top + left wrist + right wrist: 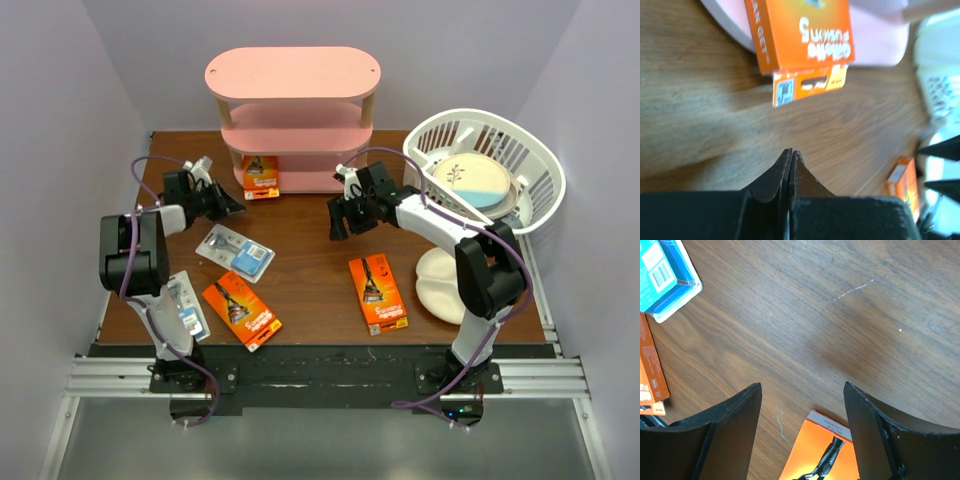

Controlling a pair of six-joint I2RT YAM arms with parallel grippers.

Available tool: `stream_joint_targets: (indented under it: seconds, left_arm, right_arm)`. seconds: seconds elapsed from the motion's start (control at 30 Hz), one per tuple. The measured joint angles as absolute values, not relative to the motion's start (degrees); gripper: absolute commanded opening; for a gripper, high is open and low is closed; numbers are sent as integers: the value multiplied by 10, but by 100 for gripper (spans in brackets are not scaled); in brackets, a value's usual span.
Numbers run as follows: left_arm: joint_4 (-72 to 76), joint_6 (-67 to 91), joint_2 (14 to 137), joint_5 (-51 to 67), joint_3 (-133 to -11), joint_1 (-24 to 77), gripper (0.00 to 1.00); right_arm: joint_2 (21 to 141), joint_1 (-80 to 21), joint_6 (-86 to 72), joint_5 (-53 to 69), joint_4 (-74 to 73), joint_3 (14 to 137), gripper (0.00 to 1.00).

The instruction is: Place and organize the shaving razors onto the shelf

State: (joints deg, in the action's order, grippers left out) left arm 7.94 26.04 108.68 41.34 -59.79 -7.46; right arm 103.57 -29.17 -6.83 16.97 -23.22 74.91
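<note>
The pink shelf (292, 75) stands at the back centre. One orange razor pack (260, 177) lies on its bottom board with its near end sticking out over the table; it also shows in the left wrist view (800, 35). My left gripper (236, 206) (791, 153) is shut and empty, just left of that pack. My right gripper (336, 220) (802, 390) is open and empty over bare table, above the far end of an orange pack (826, 452) (377, 292). A blue-and-white blister pack (236, 249) (662, 275) and a third orange pack (241, 311) lie left of centre. A second blister pack (186, 306) lies by the left arm's base.
A white slatted basket (535, 170) holding a round plate (470, 183) stands at the back right. A white dish (438, 285) lies on the table beside the right arm. The wooden table (310, 260) ends at a black rail in front.
</note>
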Motion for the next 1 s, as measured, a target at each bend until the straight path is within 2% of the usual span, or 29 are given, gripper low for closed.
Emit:
stream_joint_targets:
  seconds: [0.43,1.0]
  left_arm:
    - [253,456,1185,452,-619,-65,0]
    - [300,515,1238,448,-680,-63,0]
  right_arm:
    - [1038,-292,-57,156,-233,750,71]
    - [1069,-292,-43,139,-251,785,72]
